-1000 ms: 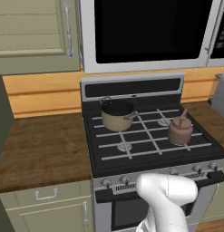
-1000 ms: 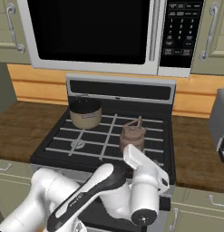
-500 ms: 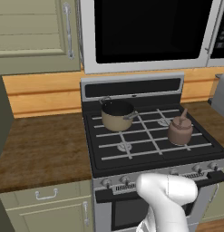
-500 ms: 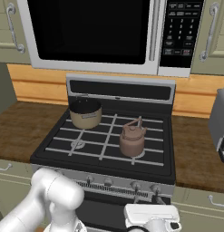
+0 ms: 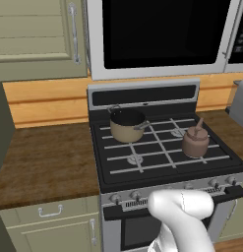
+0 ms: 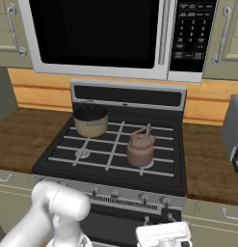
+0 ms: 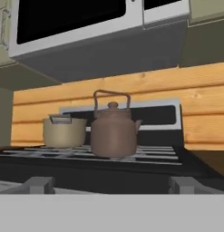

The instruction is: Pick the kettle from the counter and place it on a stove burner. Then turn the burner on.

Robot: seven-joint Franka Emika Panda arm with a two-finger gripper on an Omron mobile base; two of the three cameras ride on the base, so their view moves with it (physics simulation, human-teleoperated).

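The copper-coloured kettle point(image 5: 195, 141) point(image 6: 140, 147) stands upright on the front right stove burner point(image 6: 150, 164) of the black cooktop, with nothing touching it. In the hand view the kettle point(image 7: 113, 133) appears level with the camera and straight ahead. My gripper point(image 6: 158, 221) hangs low in front of the stove's front edge, below the knob row and apart from the kettle. Its fingertips point(image 7: 38, 183) stand wide apart with nothing between them, so the gripper point(image 7: 111, 186) is open. The dark wood counter point(image 5: 44, 162) point(image 6: 24, 135) lies to the stove's left.
A tan saucepan point(image 5: 127, 125) point(image 6: 91, 120) point(image 7: 64, 131) sits on the back left burner. The front left burner point(image 5: 134, 160) point(image 6: 82, 154) is bare. Knobs point(image 5: 115, 198) point(image 6: 118, 193) line the stove front. A microwave point(image 6: 96, 34) hangs above, and a grey toaster point(image 6: 233, 130) stands right.
The hand has sunk from the stove's front edge to well below the knob row. The kettle and the saucepan have not moved.
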